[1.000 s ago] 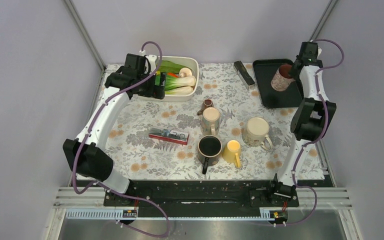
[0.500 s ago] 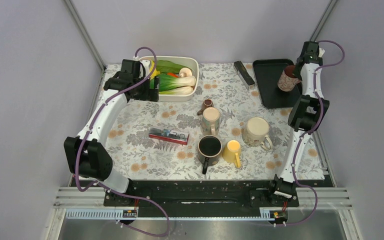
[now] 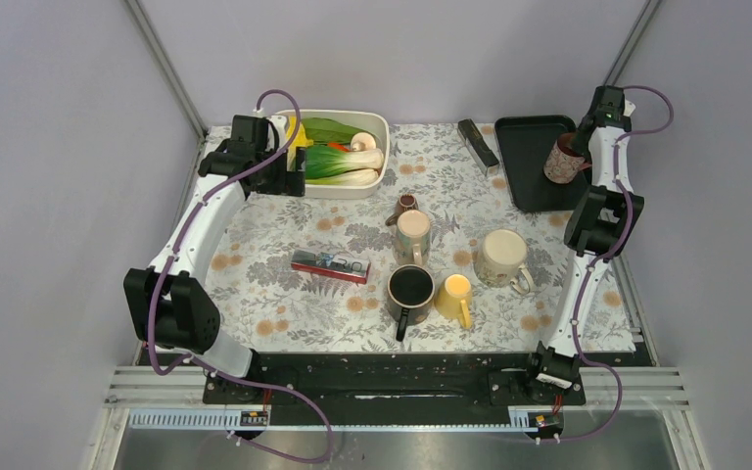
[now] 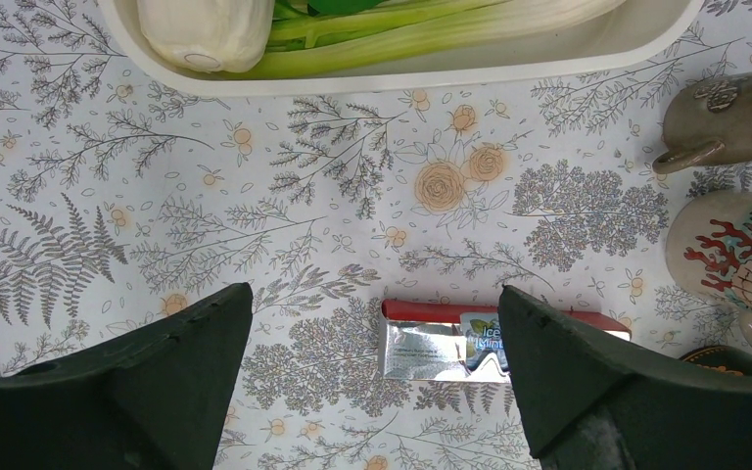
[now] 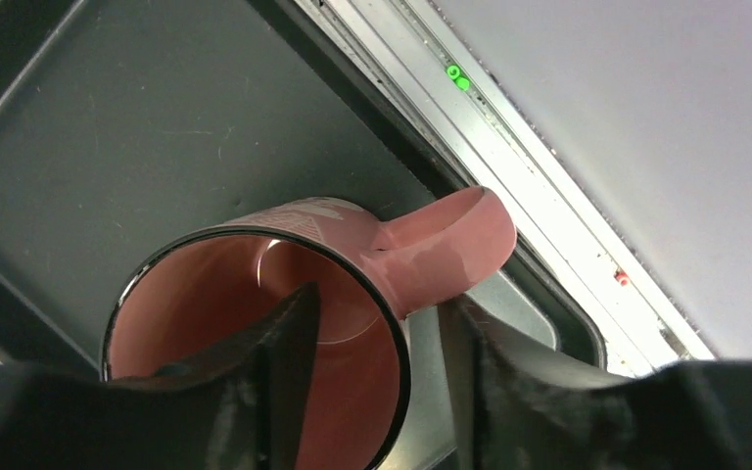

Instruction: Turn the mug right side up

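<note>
The pink mug (image 3: pixel 560 157) stands mouth up at the right side of the black tray (image 3: pixel 524 176) at the back right. In the right wrist view I look down into its pink inside (image 5: pixel 196 323), with the handle (image 5: pixel 450 240) pointing toward the tray's rim. My right gripper (image 3: pixel 578 145) straddles the mug's wall beside the handle (image 5: pixel 378 298): one finger is inside, one outside, with a gap on each side. My left gripper (image 3: pixel 292 168) is open and empty (image 4: pixel 372 294) above the cloth by the white dish.
A white dish (image 3: pixel 377 181) of leeks stands at the back left. A red mint pack (image 3: pixel 330 265) lies mid-table. Several mugs stand in the centre: brown (image 3: pixel 410 290), yellow (image 3: pixel 453 294), cream (image 3: pixel 502 257) and others. A black box (image 3: pixel 477 144) lies beside the tray.
The right gripper swung the tilted mug to the tray's right side and set it mouth up. The left arm drew back to the left, away from the dish.
</note>
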### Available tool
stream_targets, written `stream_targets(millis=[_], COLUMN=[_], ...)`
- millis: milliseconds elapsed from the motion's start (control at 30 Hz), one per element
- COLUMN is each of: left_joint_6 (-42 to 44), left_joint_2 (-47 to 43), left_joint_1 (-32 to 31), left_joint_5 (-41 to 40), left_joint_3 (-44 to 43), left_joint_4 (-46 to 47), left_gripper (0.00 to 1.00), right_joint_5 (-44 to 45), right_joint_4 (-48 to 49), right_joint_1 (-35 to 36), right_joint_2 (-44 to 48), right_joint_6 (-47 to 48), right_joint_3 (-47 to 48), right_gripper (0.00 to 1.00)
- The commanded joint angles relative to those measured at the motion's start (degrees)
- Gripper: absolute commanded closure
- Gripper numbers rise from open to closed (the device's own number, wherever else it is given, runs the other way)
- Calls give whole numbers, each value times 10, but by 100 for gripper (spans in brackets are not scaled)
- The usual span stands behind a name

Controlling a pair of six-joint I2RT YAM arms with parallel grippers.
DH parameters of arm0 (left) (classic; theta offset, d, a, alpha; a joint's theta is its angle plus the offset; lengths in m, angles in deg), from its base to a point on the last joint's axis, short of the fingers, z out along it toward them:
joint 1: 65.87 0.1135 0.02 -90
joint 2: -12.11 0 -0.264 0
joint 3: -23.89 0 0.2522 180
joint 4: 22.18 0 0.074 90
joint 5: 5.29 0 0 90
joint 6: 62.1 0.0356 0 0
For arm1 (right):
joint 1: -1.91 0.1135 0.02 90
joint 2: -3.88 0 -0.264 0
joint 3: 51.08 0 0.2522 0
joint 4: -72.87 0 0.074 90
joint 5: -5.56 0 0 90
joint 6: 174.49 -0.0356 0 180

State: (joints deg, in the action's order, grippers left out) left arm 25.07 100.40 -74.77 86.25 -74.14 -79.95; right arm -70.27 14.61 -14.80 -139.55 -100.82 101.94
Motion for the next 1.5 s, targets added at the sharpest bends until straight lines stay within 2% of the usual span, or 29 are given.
stream_targets(millis=[0, 200, 267, 367, 400, 433, 533, 600, 667, 767, 900, 1100, 1300, 1467], left_joint_6=[3, 5, 4, 1, 0, -2, -2, 1, 3, 3, 0, -2, 0, 3], left_joint_2=[-16, -20, -23, -25, -26, -27, -33, -39, -41, -39, -41, -43, -33, -27], left_joint_1=[4, 5, 5, 6, 6, 6, 7, 9, 11, 15, 18, 25, 35, 41], left_joint_5=[0, 2, 6, 9, 10, 12, 16, 20, 19, 19, 23, 21, 13, -4], left_joint_3=[-19, -18, -18, -17, -16, -15, -9, -5, -4, -7, -10, -10, -25, -31], left_joint_4=[23, 23, 25, 29, 29, 31, 33, 34, 34, 34, 34, 33, 26, 26], left_gripper=[1, 1, 1, 1, 1, 1, 1, 1, 1, 1, 1, 1, 1, 1], right_joint_5=[-39, -66, -76, -103, -111, -117, -129, -156, -204, -278, -274, -293, -293, -270], right_joint_4=[18, 19, 23, 68, 92, 123, 235, 295, 337, 376, 464, 521, 553, 515], right_joint_1=[-2, -2, -2, -4, -5, -7, -21, -41, -62, -82, -88, -89, -86, -75], right_joint_2=[57, 139, 172, 241, 264, 288, 350, 372, 365, 323, 276, 196, 143, 96], right_joint_6=[16, 75, 77, 46, 32, 19, -33, -79, -146, -253, -368, -491, -569, -577], right_joint_3=[20, -13, -58, -175, -224, -270, -418, -497, -540, -555, -580, -554, -511, -421], right_gripper=[37, 19, 18, 20, 25, 33, 76, 96, 100, 100, 100, 100, 100, 100])
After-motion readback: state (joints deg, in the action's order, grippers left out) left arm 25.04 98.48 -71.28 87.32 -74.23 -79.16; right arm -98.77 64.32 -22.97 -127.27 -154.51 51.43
